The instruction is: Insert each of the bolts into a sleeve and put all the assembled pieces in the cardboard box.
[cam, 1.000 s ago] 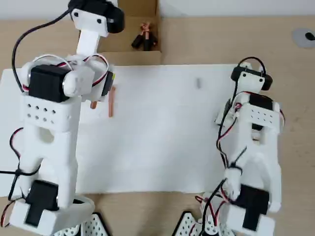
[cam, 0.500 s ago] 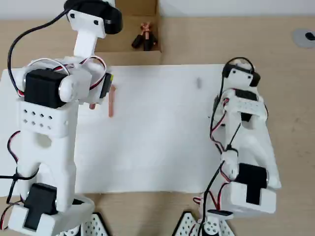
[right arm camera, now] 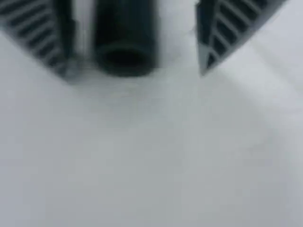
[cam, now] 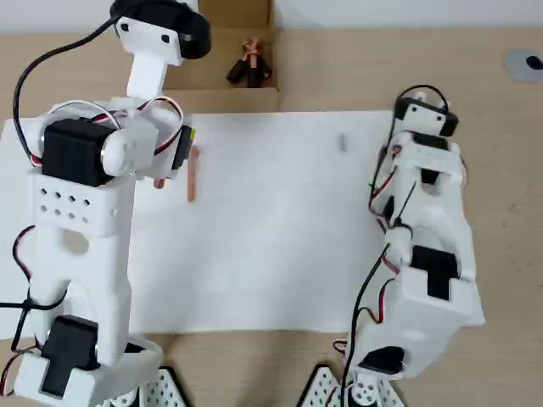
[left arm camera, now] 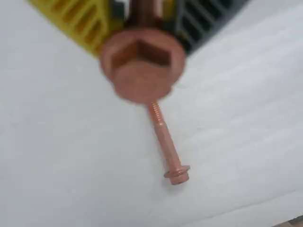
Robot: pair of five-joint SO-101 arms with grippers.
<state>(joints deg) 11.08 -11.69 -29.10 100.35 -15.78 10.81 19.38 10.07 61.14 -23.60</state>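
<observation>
In the left wrist view my left gripper (left arm camera: 142,14) is shut on a copper bolt (left arm camera: 142,64), whose hex head faces the camera between a yellow and a black finger. A second copper bolt (left arm camera: 165,142) lies flat on the white sheet just beyond it; from above this bolt (cam: 192,174) rests beside the left gripper (cam: 174,157). My right gripper (right arm camera: 132,66) stands open around a black sleeve (right arm camera: 125,42) that lies on the sheet, one finger close to it and the other well apart. The cardboard box (cam: 263,93) at the back holds assembled pieces (cam: 250,66).
A white sheet (cam: 271,246) covers the middle of the wooden table. The right arm (cam: 424,212) stretches along the sheet's right edge and covers its own gripper from above. A small grey mark (cam: 343,142) sits on the sheet near the back. A grey disc (cam: 524,64) lies at the far right.
The right arm swung left, then back to the right, and now leans lower and farther forward. The left arm shifted slightly left at first and has since kept still.
</observation>
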